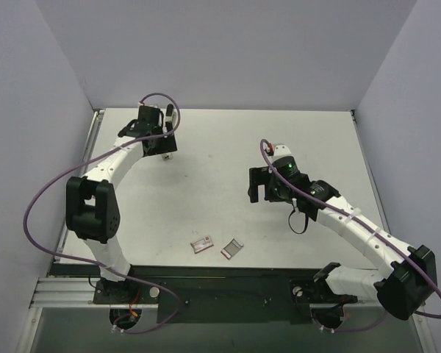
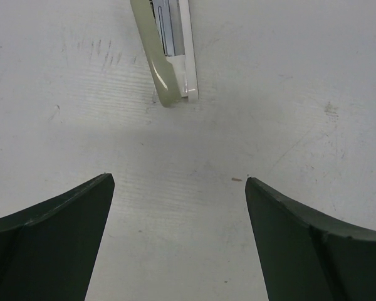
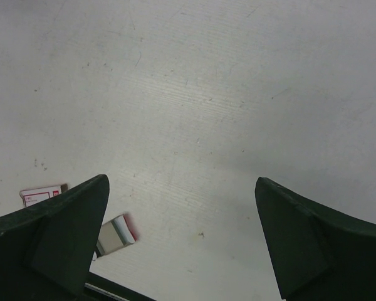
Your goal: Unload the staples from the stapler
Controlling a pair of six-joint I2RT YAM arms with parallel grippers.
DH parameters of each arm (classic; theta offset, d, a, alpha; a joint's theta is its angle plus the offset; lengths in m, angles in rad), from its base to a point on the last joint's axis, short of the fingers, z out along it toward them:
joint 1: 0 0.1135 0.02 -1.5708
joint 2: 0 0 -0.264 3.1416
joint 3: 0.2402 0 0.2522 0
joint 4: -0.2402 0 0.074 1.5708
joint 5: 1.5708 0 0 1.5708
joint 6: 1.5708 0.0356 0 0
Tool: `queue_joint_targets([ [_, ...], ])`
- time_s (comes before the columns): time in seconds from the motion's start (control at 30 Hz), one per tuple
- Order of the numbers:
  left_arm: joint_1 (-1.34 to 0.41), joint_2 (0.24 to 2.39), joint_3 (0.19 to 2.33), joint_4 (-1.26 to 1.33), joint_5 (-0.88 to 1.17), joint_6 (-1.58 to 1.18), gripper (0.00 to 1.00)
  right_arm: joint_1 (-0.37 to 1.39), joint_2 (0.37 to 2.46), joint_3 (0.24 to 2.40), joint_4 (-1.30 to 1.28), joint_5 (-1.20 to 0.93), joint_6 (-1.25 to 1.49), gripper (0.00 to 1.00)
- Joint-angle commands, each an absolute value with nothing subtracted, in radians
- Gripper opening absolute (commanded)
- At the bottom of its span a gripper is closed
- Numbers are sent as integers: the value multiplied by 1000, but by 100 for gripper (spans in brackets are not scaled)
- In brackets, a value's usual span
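The left arm (image 1: 103, 220) reaches to the far left part of the table (image 1: 220, 147), and its jaws stand wide apart with nothing between them but bare table surface. The stapler (image 2: 170, 56) lies flat on the table straight ahead of the left jaws, a little to the left of the middle of their gap and apart from both fingertips. It points away from the jaws, and its far part runs out of the top of the left wrist view. Its near end is a rounded beige tip, with a white rail along the right side. A silvery strip (image 2: 165, 25) shows in the channel between the two, but whether this is the staples cannot be told. In the top view the stapler is partly hidden by the left gripper, but one end shows just below the jaws. The right arm (image 1: 353, 224) reaches toward the middle of the table, well apart from the left one, and the right jaws also stand wide apart and hold nothing. Beyond the tip of the left finger of the right jaws, a small red-and-white box (image 3: 42, 194) lies on the table. A small grey box (image 3: 116, 233) lies just beside that finger's inner edge. The two boxes lie near each other without touching, well apart from the stapler.
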State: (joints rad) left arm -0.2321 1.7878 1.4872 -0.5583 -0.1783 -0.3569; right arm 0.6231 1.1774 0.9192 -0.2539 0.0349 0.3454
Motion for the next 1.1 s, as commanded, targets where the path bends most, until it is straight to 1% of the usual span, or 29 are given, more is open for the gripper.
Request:
queue_joint_targets([
  [0.0, -180, 1853, 1560, -492, -103, -416, 97, 640, 1140, 897, -252, 20, 362, 95],
  [0.1, -152, 1910, 1607, -492, -60, -437, 97, 644, 1140, 887, -252, 23, 357, 95],
  [0.27, -127, 2003, 1672, -491, -17, -446, 91, 653, 1155, 880, -247, 26, 354, 94],
  [0.4, -110, 2059, 1735, -497, -11, -469, 84, 664, 1167, 890, -247, 18, 351, 93],
  [0.43, -104, 2077, 1741, -499, -11, -479, 80, 666, 1170, 890, -247, 18, 351, 93],
  [0.53, -95, 2105, 1782, -497, -5, -480, 76, 669, 1172, 890, -245, 17, 348, 93],
  [0.67, -87, 2146, 1842, -526, -14, -477, 66, 675, 1180, 891, -244, 11, 347, 92],
  [0.7, -84, 2154, 1847, -525, -14, -479, 62, 678, 1180, 891, -245, 14, 345, 92],
  [0.87, -78, 2166, 1856, -492, 0, -486, 56, 683, 1183, 891, -245, 17, 344, 92],
  [0.93, -81, 2183, 1879, -495, 0, -491, 51, 686, 1186, 893, -244, 17, 342, 92],
  [1.07, -90, 2215, 1924, -508, 21, -494, 48, 689, 1184, 891, -245, 17, 341, 92],
])
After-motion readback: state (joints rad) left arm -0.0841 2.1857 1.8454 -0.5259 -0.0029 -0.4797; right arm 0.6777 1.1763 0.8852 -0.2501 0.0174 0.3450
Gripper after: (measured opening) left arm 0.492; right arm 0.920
